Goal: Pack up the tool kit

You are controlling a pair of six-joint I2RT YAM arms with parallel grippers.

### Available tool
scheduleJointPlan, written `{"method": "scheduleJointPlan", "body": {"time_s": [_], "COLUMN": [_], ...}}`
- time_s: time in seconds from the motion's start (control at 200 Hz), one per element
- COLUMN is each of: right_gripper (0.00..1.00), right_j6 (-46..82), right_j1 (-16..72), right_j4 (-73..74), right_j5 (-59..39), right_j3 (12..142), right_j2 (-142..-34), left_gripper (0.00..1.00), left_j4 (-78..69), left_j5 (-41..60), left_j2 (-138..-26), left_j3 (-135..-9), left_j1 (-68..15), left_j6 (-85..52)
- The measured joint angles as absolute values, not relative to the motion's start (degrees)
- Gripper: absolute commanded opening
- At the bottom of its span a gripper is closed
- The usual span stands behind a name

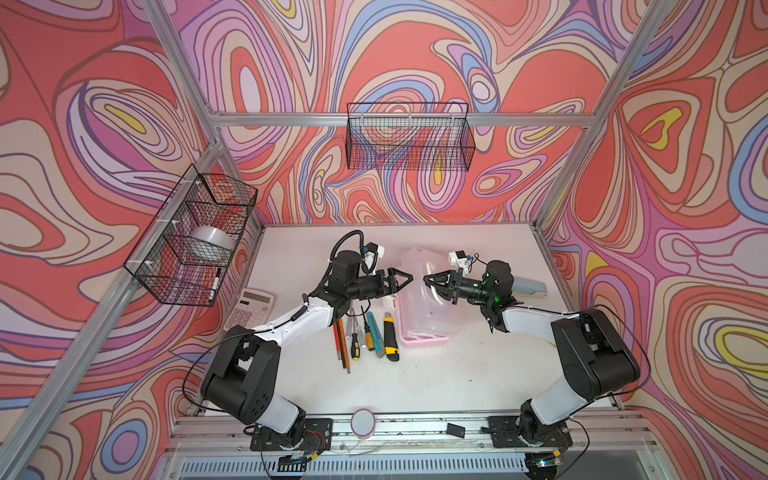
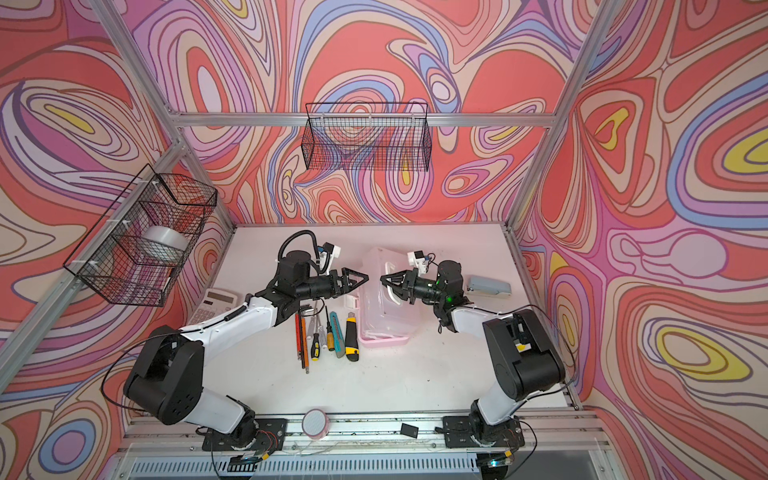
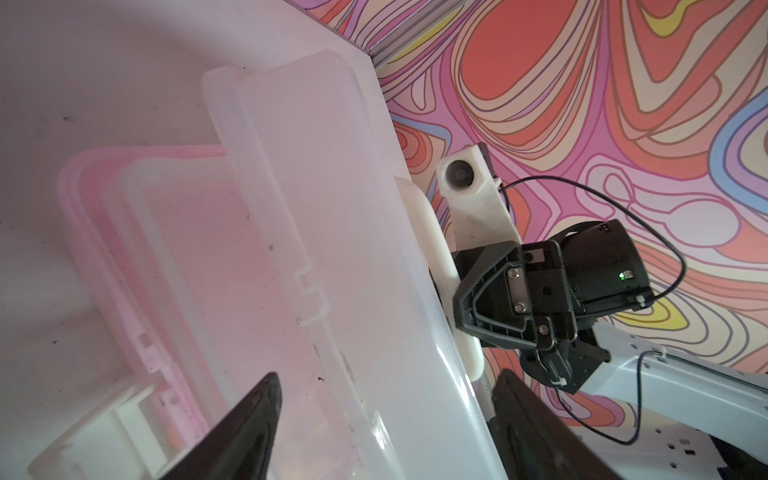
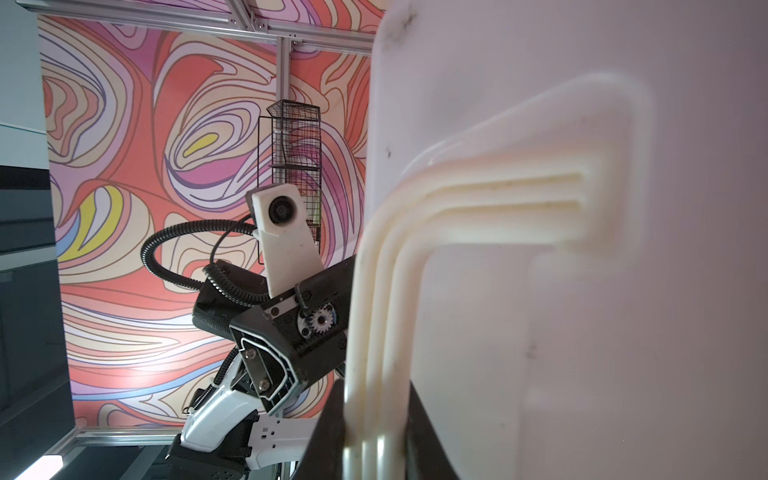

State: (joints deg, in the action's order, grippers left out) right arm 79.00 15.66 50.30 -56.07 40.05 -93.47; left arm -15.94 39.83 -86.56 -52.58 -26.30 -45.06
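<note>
1. Count of working parts: two end effectors. There is one tool case (image 1: 424, 340), its pink base flat on the bench (image 1: 457, 374) and its translucent lid (image 1: 419, 262) raised. The lid carries one white handle (image 4: 457, 199).
2. Loose tools: two utility knives, one teal (image 1: 375, 334) and one black-and-yellow (image 1: 391, 337). There are also several screwdrivers (image 1: 354, 345); their exact number is unclear.
3. Other items: one calculator (image 1: 249, 309), one stapler (image 1: 528, 286) and two wire baskets (image 1: 409, 137).
4. Right end effector (image 4: 374, 415): jaws narrow, clamped on the handle. The lid stands directly against it and the case base lies below it.
5. Left end effector (image 3: 386, 374): jaws wide, nothing held. It faces the right one tip to tip, near but apart. In the left wrist view the lid stands between its two fingers (image 3: 257, 415); contact cannot be told.
6. The tools lie in a row on the bench below the left end effector, just beside the case base.
</note>
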Motion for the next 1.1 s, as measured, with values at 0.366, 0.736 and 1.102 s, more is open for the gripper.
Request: {"method": "scheduleJointPlan", "body": {"time_s": [0.366, 0.736, 1.102], "right_gripper": [0.00, 0.37, 0.69], "right_j6": [88.5, 81.2, 66.3], "right_j1": [15.4, 15.4, 15.3], "right_j4": [65.8, 55.3, 31.7], "right_j5": [-57.3, -57.6, -56.3], "right_j3": [38.9, 39.0, 42.9], "right_j2": [-98.7, -94.7, -86.5], "left_gripper": [0.83, 0.83, 0.83], "left_j4": [-17.0, -19.1, -20.1], "left_j5": [38.9, 38.9, 39.0], "left_j2": [-89.9, -95.0, -96.4], "left_j3": [-53.3, -57.6, -58.5], "left_j1": [-27.3, -27.8, -27.8], "left_j6": [-45.1, -46.1, -47.2]}}
